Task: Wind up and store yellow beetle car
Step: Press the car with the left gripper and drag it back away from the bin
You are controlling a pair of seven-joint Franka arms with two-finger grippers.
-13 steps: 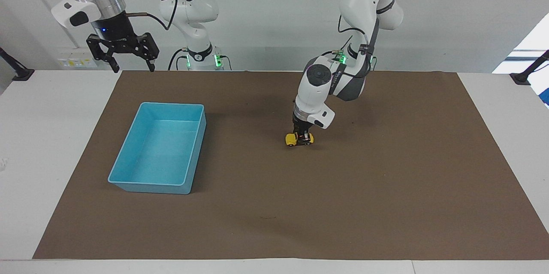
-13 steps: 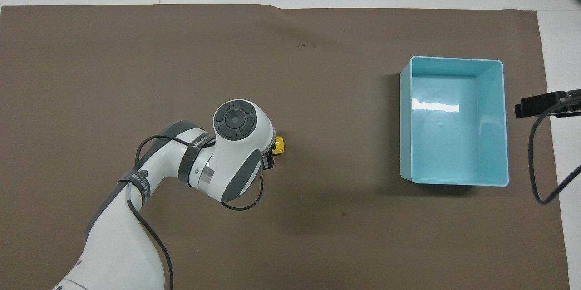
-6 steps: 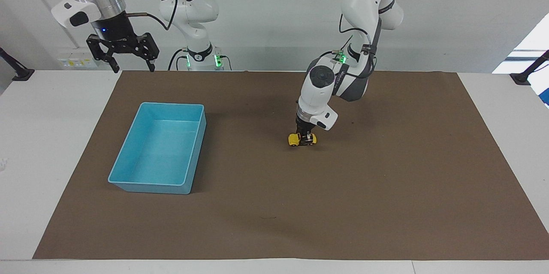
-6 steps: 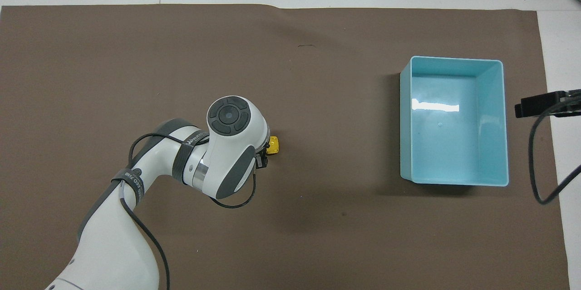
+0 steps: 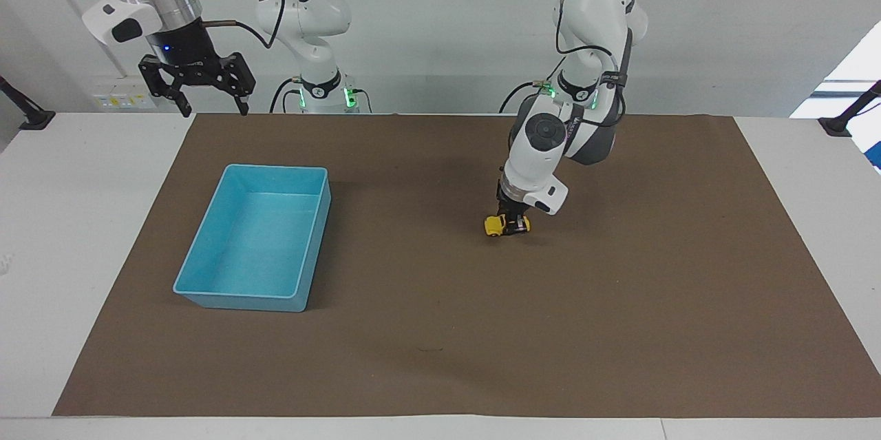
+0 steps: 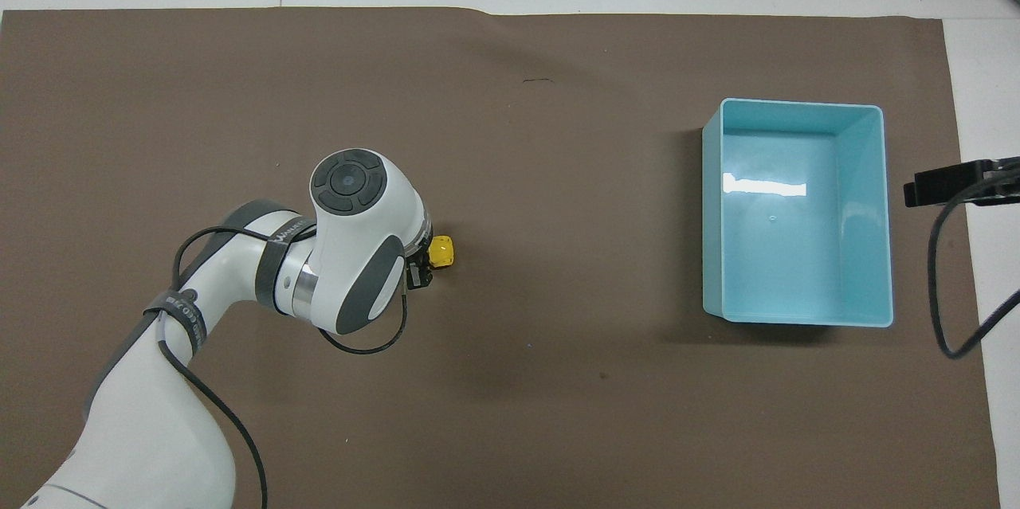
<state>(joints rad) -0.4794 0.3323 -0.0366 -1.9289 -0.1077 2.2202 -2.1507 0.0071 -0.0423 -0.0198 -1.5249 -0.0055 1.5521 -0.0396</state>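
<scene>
Two robot arms, one toy and one bin share a brown mat (image 5: 619, 330) on a white table (image 5: 82, 220). The left gripper (image 5: 509, 220) is down at the mat's middle, its fingers clamped on the yellow beetle car (image 5: 497, 225), whose wheels sit on or just above the mat. The single light-blue bin (image 5: 251, 240) lies well apart from the car, toward the right arm's end of the table, with nothing inside it.

The right gripper (image 5: 206, 92) waits in the air above the table's edge near its own base, its two fingers spread wide and holding nothing.

From overhead, the left arm's wrist covers the left gripper almost wholly; only one end of the car (image 6: 441, 251) peeks out beside a black finger (image 6: 417, 276). The right gripper (image 6: 948, 182) is cut off by the overhead picture's edge, so only a dark tip and cable show. Whether the car's wheels truly touch the mat is hard to make out.

Compared with a second ago, the left arm has carried the car sideways toward its own end of the table, away from the bin; bin and right arm are unchanged.
</scene>
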